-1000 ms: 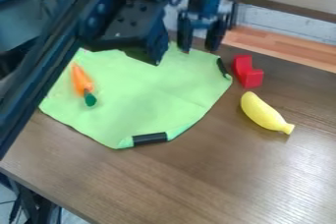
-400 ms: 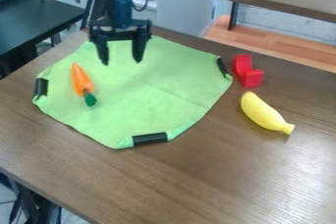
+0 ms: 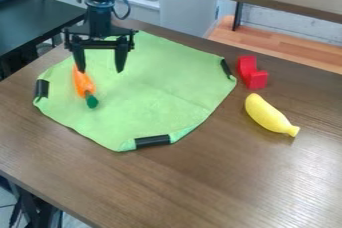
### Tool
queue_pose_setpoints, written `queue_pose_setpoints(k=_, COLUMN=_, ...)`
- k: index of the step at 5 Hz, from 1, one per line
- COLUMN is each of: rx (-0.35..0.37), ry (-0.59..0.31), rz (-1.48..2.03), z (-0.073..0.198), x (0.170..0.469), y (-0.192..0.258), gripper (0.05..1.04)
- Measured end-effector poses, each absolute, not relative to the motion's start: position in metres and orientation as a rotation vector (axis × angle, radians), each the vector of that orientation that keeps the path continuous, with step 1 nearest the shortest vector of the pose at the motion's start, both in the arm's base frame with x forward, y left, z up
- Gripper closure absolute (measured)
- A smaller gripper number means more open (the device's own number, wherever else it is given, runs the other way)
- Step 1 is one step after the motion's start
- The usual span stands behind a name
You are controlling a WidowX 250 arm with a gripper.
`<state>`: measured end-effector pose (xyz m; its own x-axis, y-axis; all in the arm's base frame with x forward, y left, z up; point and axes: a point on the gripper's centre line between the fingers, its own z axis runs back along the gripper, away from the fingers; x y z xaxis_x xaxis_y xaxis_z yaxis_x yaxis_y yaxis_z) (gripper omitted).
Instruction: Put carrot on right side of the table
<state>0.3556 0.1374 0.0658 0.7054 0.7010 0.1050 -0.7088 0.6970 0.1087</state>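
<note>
Carrot (image 3: 85, 85) lies on green cloth (image 3: 150, 99) — pincer (image 3: 100, 71) near it, spread wide.

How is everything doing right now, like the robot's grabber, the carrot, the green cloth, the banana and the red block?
Gripper: open, holding nothing.
Carrot: lying on the cloth, not yet moved to the right side.
Green cloth: spread out on the table.
Banana: whole, lying on the table, off the cloth.
Red block: resting on the table.
</note>
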Motion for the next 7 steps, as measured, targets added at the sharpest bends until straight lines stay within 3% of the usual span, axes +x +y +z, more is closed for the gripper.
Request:
queue_pose_setpoints(k=1, rx=0.205, ry=-0.079, rz=0.732, z=0.062, x=0.354, y=0.146, gripper=0.083)
queue_pose_setpoints(k=4, rx=0.269, ry=-0.089, rz=0.742, z=0.044, x=0.354, y=0.173, gripper=0.083)
queue_pose_setpoints(k=7, rx=0.225, ry=-0.051, rz=0.781, z=0.022, x=0.346, y=0.168, gripper=0.127)
